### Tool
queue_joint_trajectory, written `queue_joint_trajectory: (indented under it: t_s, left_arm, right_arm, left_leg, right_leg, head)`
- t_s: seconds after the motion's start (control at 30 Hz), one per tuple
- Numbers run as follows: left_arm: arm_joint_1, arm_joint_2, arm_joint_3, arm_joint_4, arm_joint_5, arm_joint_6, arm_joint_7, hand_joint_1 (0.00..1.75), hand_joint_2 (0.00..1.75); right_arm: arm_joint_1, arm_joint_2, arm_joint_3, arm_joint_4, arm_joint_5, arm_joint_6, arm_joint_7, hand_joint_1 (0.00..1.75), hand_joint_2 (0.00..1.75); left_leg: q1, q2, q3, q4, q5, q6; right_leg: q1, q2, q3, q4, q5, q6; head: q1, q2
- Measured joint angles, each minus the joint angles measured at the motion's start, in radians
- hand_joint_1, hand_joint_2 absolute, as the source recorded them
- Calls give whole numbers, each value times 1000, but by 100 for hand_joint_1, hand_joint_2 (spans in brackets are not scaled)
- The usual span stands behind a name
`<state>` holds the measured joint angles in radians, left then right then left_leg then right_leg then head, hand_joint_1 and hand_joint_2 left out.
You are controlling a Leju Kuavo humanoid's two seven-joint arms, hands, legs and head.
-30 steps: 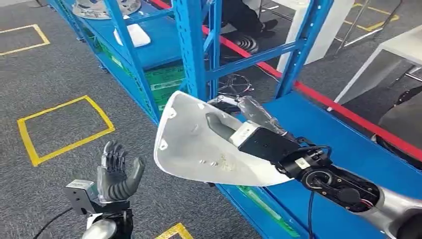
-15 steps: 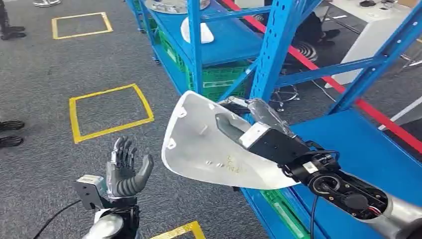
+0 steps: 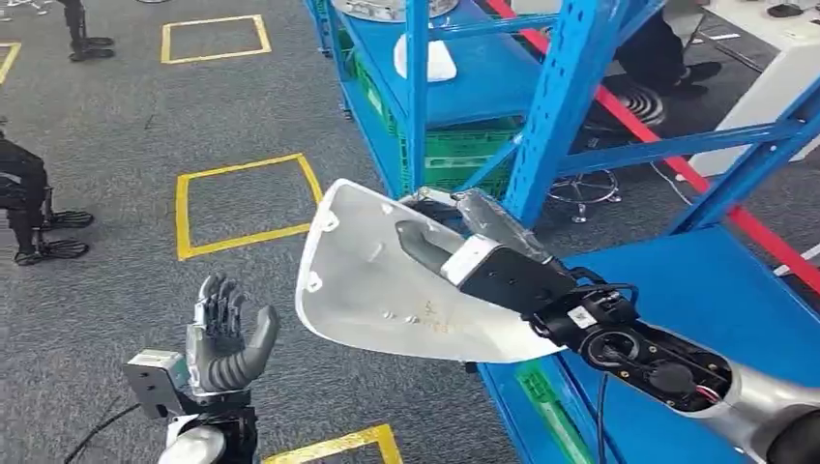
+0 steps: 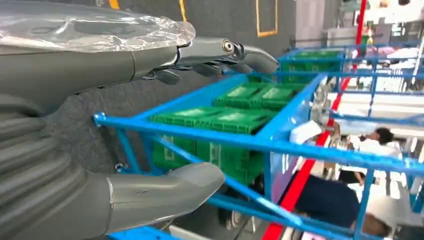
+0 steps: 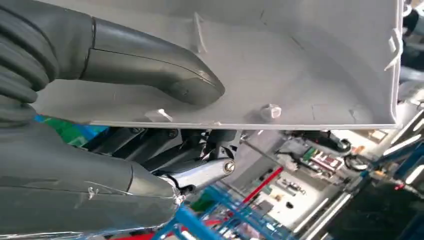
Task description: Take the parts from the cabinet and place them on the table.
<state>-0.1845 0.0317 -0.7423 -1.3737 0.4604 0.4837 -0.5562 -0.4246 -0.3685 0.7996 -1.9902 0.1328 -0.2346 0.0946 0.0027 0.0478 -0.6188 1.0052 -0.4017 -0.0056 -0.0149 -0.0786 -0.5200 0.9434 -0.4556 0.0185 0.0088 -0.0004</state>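
Grey carpet (image 3: pixel 116 126) with yellow taped squares (image 3: pixel 247 203) covers the floor, and a blue cabinet (image 3: pixel 566 106) of metal shelves stands ahead of us and to our right. We already have one part out of the cabinet: a big white shell part (image 3: pixel 372 280) that we hold up in the air, out past the front edge of the blue shelf (image 3: pixel 696 300), above the carpet. Our right hand (image 3: pixel 464 256) grips it, with the thumb pressed on the inside of the shell and the darker fingers (image 5: pixel 165 145) tucked under its rim, so the hold looks firm. Our right arm reaches up and forward from the lower right, with the part tilted so its hollow side faces us. Our left hand (image 3: pixel 227 333) is raised low on our left, palm turned inward, fingers spread apart and holding nothing. We think the job is only partway done, because we cannot see the worktop where the part must go. More parts wait on the far shelves: a small white part (image 3: pixel 425 58) and a round silver one (image 3: pixel 382 8). Green crates (image 3: pixel 454 155) sit on a lower shelf.
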Motion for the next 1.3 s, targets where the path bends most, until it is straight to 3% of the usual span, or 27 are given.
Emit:
queue_joint_trajectory:
  t_s: [0.03, 0.07, 0.1, 0.17, 0.2, 0.23, 0.3, 0.33, 0.37, 0.4, 0.47, 0.5, 0.53, 0.6, 0.67, 0.73, 0.77, 0.83, 0.87, 0.9, 0.97, 1.0, 1.03, 1.17, 1.2, 1.23, 1.3]
  left_arm:
    - [-3, 0, 0, 0, 0, 0, 1, 0, 175]
    - [-4, 0, 0, 0, 0, 2, 3, 0, 175]
    - [-3, 1, 0, -1, -1, 4, 3, 0, 175]
    - [-2, 2, 0, -1, -2, 8, 4, 0, 175]
    - [0, 2, 0, -3, -3, 9, 4, 0, 175]
    - [-4, 2, 0, -3, -3, 10, 5, 0, 175]
    - [-4, 0, 0, -3, -3, 10, 5, 0, 175]
    - [-2, 0, 0, -3, -3, 10, 6, 0, 175]
    - [-1, 1, 0, -3, -3, 10, 6, 0, 175]
    - [-1, 1, 0, -3, -3, 10, 6, 0, 175]
    - [-1, 0, 0, -3, -3, 10, 7, 0, 175]
    - [-1, 0, 0, -3, -3, 10, 7, 0, 175]
    - [-2, 0, 0, -3, -3, 10, 7, 0, 175]
    - [-2, 1, 0, -3, -3, 10, 8, 0, 175]
    - [1, 2, 0, -3, -4, 11, 8, 0, 175]
    - [-2, 3, 0, -4, -6, 11, 8, 0, 175]
    - [-5, 3, 0, -4, -6, 11, 8, 0, 175]
    - [-3, 3, 0, -4, -6, 11, 8, 0, 175]
    - [-2, 3, 0, -4, -6, 11, 8, 0, 175]
    - [-2, 4, 0, -4, -6, 12, 8, 0, 175]
    - [-2, 7, 0, -4, -9, 16, 8, 0, 175]
    - [-2, 8, 0, -5, -11, 18, 8, 0, 175]
    - [-4, 10, 0, -8, -12, 19, 8, 0, 175]
    - [-2, 13, 0, -11, -16, 20, 12, 0, 175]
    - [-2, 14, 0, -14, -16, 20, 15, 0, 175]
    - [-3, 15, 0, -18, -17, 20, 15, 0, 175]
    - [-4, 16, 0, -19, -17, 20, 21, 0, 175]
  right_arm:
    - [0, 0, 0, 0, 0, 0, -2, 175, 175]
    - [0, 0, 0, 2, 0, 0, -2, 175, 175]
    - [1, 0, 0, 3, -3, 0, -3, 175, 175]
    - [0, 3, 0, 4, -6, 0, -6, 175, 175]
    - [1, 3, 0, 4, -7, 0, -6, 175, 175]
    - [1, 3, -2, 4, -7, 0, -8, 175, 175]
    - [6, 3, -2, 6, -7, 0, -8, 175, 175]
    - [11, 3, -1, 8, -7, 0, -8, 175, 175]
    - [15, 3, -1, 10, -7, 0, -8, 175, 175]
    - [17, 3, -1, 11, -7, 0, -8, 175, 175]
    - [17, 3, -2, 11, -7, 0, -8, 175, 175]
    - [17, 3, -2, 11, -7, 0, -8, 175, 175]
    - [18, 3, -2, 11, -7, 0, -8, 175, 175]
    - [21, 3, -4, 11, -7, 3, -8, 175, 175]
    - [20, 5, -5, 11, -7, 3, -9, 175, 175]
    - [21, 8, -5, 10, -7, 5, -10, 175, 175]
    - [20, 8, -6, 11, -7, 5, -10, 175, 175]
    - [22, 8, -6, 11, -7, 5, -10, 175, 175]
    - [22, 8, -6, 11, -7, 6, -10, 175, 175]
    - [22, 8, -6, 13, -7, 6, -11, 175, 175]
    - [22, 9, -6, 16, -10, 6, -15, 175, 175]
    - [22, 11, -6, 18, -10, 5, -18, 175, 175]
    - [22, 11, -7, 19, -10, 4, -21, 175, 175]
    - [22, 13, -8, 23, -12, 3, -27, 175, 175]
    - [23, 16, -9, 24, -12, 3, -27, 175, 175]
    - [23, 17, -9, 24, -12, 3, -28, 175, 175]
    - [25, 16, -11, 25, -10, 1, -31, 175, 175]
  left_leg:
    - [-10, 30, 22, -51, -4, 2]
    - [-9, 11, 17, -41, -4, 15]
    - [-9, 2, 14, -45, -5, 17]
    - [-7, -21, 21, -54, -3, 29]
    - [-3, -31, 25, -58, -1, 33]
    - [-2, -39, 25, -58, -1, 40]
    - [-3, -64, 26, -58, -1, 45]
    - [-4, -78, 26, -57, -2, 45]
    - [-4, -92, 26, -56, -2, 45]
    - [-4, -105, 27, -55, -2, 45]
    - [-3, -134, 30, -50, -4, 42]
    - [-2, -147, 29, -46, -7, 39]
    - [-8, -159, 22, -38, -9, 34]
    - [1, -175, 14, -39, -4, 25]
    - [-1, -200, 12, -47, 2, 11]
    - [-7, -107, -9, 3, -35, 5]
    - [-4, -81, -46, 76, -74, 0]
    - [2, -64, -125, 235, -138, -8]
    - [3, -61, -145, 274, -144, -9]
    - [3, -58, -143, 266, -129, -8]
    - [3, -46, -68, 120, -51, -3]
    - [1, -21, -13, 21, -13, 2]
    - [-8, 28, 24, -46, -11, 7]
    - [-16, -20, 21, -53, -8, 24]
    - [-7, -31, 30, -64, -3, 32]
    - [-6, -42, 33, -65, -2, 34]
    - [-5, -60, 34, -65, -3, 42]
  right_leg:
    - [13, -5, -3, 8, -8, 7]
    - [12, -10, -3, 3, -6, 10]
    - [16, -21, 0, 5, -8, 15]
    - [12, -41, 4, 4, -17, 25]
    - [4, -3, 1, 25, -33, 29]
    - [4, 33, -26, 84, -69, 30]
    - [5, 65, -118, 265, -144, 33]
    - [5, 71, -156, 334, -162, 34]
    - [5, 74, -171, 351, -152, 33]
    - [5, 75, -162, 319, -121, 32]
    - [1, 88, -92, 149, -18, 27]
    - [-4, 126, -56, 64, 22, 26]
    - [-7, 167, -44, 34, 10, 24]
    - [-2, 151, -43, 29, 9, 20]
    - [-6, 131, -36, 21, 13, 5]
    - [-7, 107, -28, 9, 19, -2]
    - [-4, 92, -28, 8, 18, -10]
    - [0, 66, -29, 9, 17, -12]
    - [0, 53, -29, 9, 16, -13]
    - [0, 41, -29, 9, 15, -13]
    - [0, 18, -26, 9, 12, -9]
    - [1, 9, -22, 9, 9, -6]
    - [7, 1, -19, 10, 5, 0]
    - [9, -34, -10, 8, -2, 17]
    - [5, -30, -12, 11, -12, 24]
    - [0, 20, -18, 43, -33, 28]
    - [-1, 65, -87, 196, -111, 31]
  head:
    - [-5, 0]
    - [0, 0]
    - [10, 0]
    - [10, 0]
    - [14, 0]
    - [16, 0]
    - [34, 0]
    - [37, 0]
    - [39, 0]
    - [40, 0]
    - [50, 0]
    - [53, 0]
    - [53, 0]
    - [48, 0]
    - [48, 0]
    - [30, 0]
    - [18, 0]
    - [16, 0]
    - [13, 0]
    - [8, 0]
    - [3, 0]
    - [2, 0]
    - [0, 0]
    - [9, 0]
    - [9, 0]
    - [11, 0]
    - [28, 0]
